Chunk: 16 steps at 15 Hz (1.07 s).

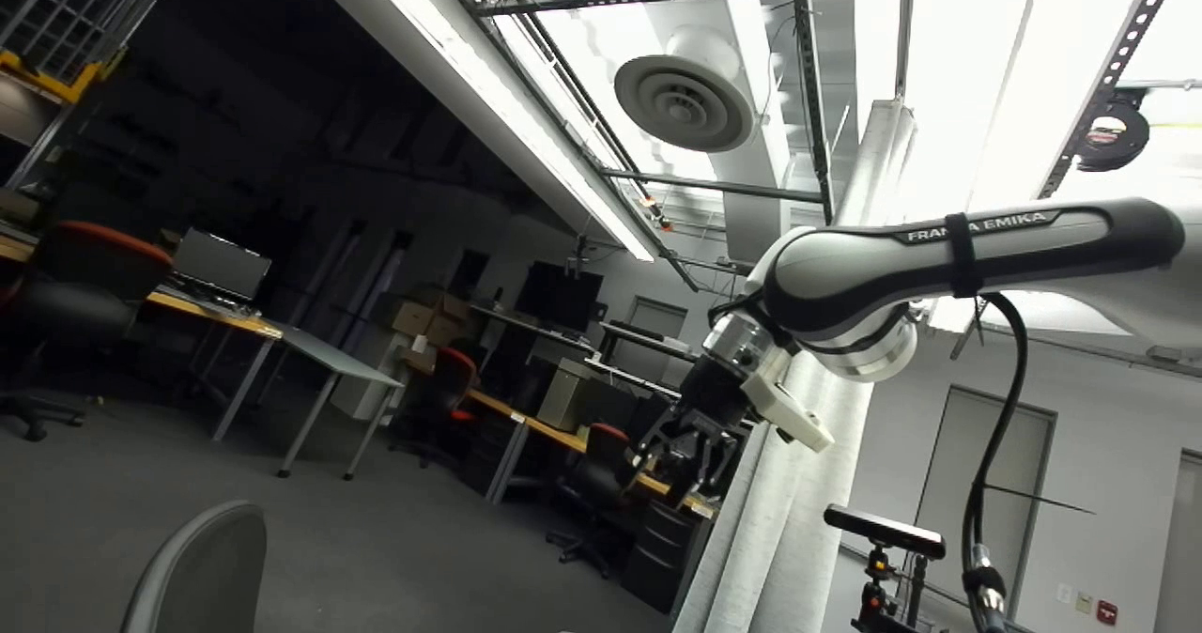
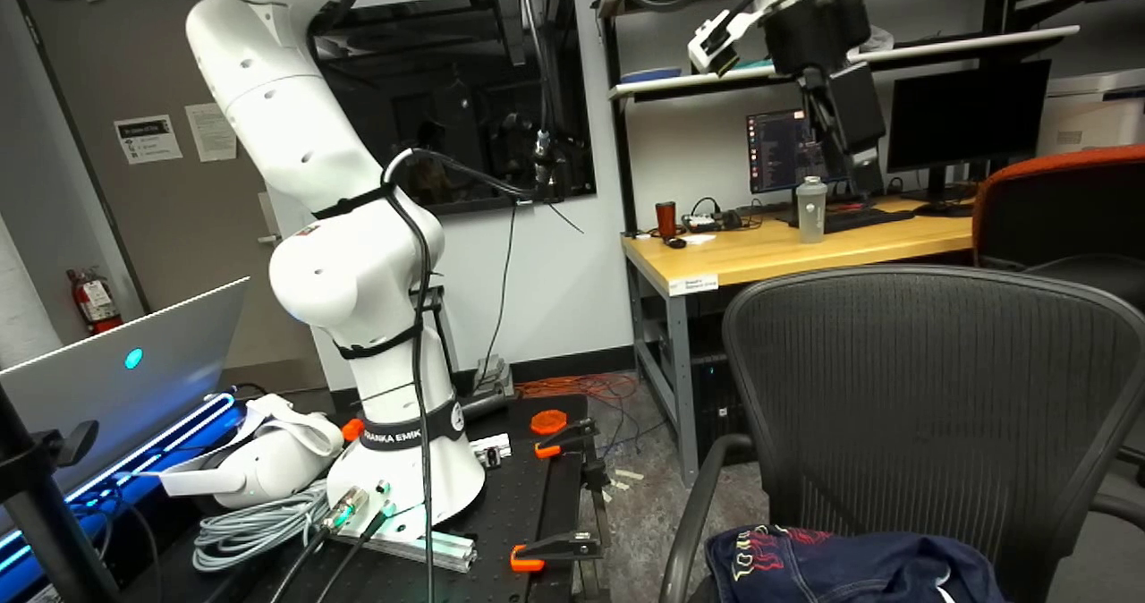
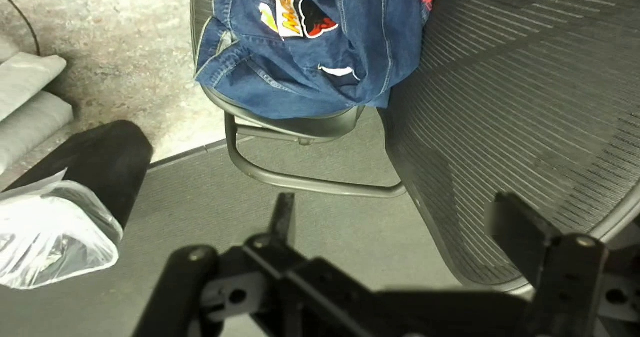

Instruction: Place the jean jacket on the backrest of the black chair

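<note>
Jacket (image 3: 320,62), dark blue denim with sewn patches (image 3: 288,14): one, bunched on the seat (image 3: 325,128) of the black chair (image 2: 921,379). In the wrist view its right side lies at the foot of the backrest (image 3: 515,77); whether they touch cannot be told. Far end cut off at the top of that view, so its full long axis is not recorded; visible seams run roughly up the view, alongside the backrest.

End effector (image 3: 394,198): one only, fingers (image 3: 283,219) well apart, nothing held. In an exterior view it shows above the backrest's top rim.

Governing relation: jacket lies below the end effector and, in the wrist view, ahead of the fingers, beyond the armrest (image 3: 320,183). Fingers stand left and right in that view, so a grasp, as judged, would close across the seams, with one finger towards the backrest.

Stage, as judged: approach, before any grasp; jacket not yet over the backrest. Move called for: forward past the armrest, then down onto a raised fold. Hazards, as judged: a finger catching mesh or armrest; cloth slumping once lifted.

Bin (image 3: 115,157), black, with clear liner (image 3: 55,227): left in the wrist view, apart from the chair.
</note>
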Available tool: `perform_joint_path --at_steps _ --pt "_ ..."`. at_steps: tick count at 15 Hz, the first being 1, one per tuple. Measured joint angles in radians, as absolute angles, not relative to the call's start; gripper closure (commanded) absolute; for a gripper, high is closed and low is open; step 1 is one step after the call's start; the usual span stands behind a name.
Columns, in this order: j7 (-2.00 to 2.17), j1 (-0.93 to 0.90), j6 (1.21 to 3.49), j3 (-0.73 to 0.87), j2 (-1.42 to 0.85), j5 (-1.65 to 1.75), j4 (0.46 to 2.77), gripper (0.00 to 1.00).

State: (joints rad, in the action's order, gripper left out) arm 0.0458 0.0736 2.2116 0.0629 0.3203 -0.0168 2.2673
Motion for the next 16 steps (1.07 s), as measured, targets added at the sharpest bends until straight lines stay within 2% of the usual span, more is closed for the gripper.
perform_joint_path --at_steps 10,16 --pt "0.046 0.071 2.212 0.063 0.31 -0.017 2.28 0.0" --pt "0.041 0.077 2.306 0.082 0.176 -0.014 2.32 0.0"
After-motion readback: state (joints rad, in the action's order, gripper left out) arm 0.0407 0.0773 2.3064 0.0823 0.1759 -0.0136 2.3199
